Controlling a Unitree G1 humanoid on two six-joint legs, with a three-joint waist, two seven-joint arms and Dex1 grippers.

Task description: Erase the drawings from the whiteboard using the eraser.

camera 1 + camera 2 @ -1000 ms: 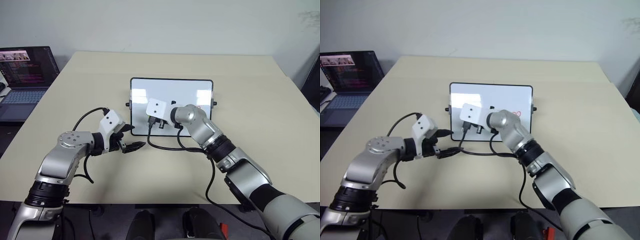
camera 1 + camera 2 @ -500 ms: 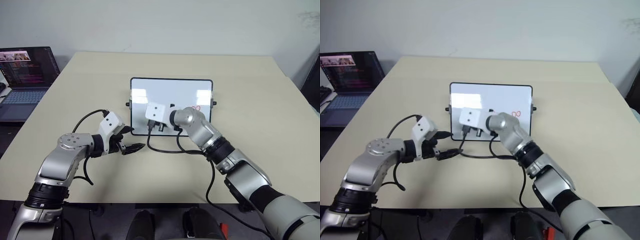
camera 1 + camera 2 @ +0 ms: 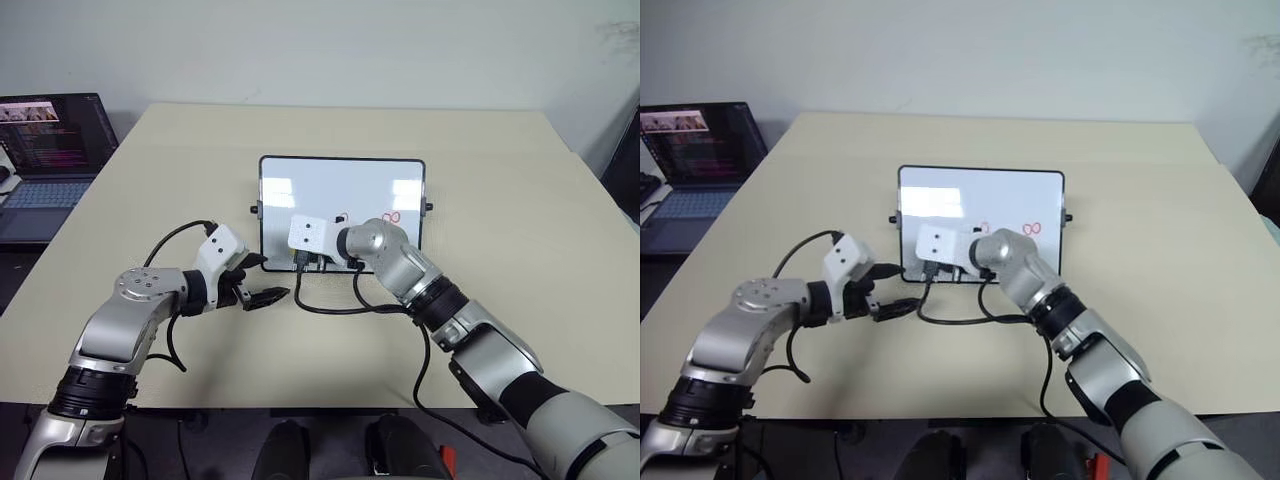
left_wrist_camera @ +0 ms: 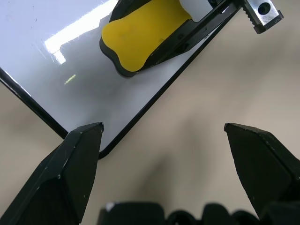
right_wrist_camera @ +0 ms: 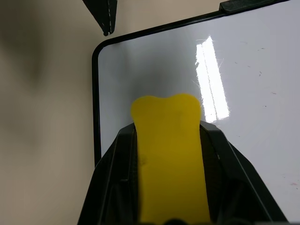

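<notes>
I have the right gripper (image 5: 166, 154) clamped on the eraser (image 5: 168, 154), its two black fingers pressed against the yellow block's long sides. The eraser sits low in front of the whiteboard (image 3: 340, 185), near the board's lower left corner, and from the left wrist view its dark underside looks to be on or just off the glossy surface; I cannot tell whether it is touching. The board stands upright in the middle of the beige table (image 3: 500, 180), long side toward me. The red drawings (image 3: 1030, 229) are on the right part of the board: two loops close together and one small scribble a little to their left, all apart from the eraser. My left gripper (image 3: 262, 295) hangs just off the board's lower left corner, over bare table, with its fingers spread wide and nothing between them. A laptop (image 3: 45, 160) stands open beyond the table's left edge.
</notes>
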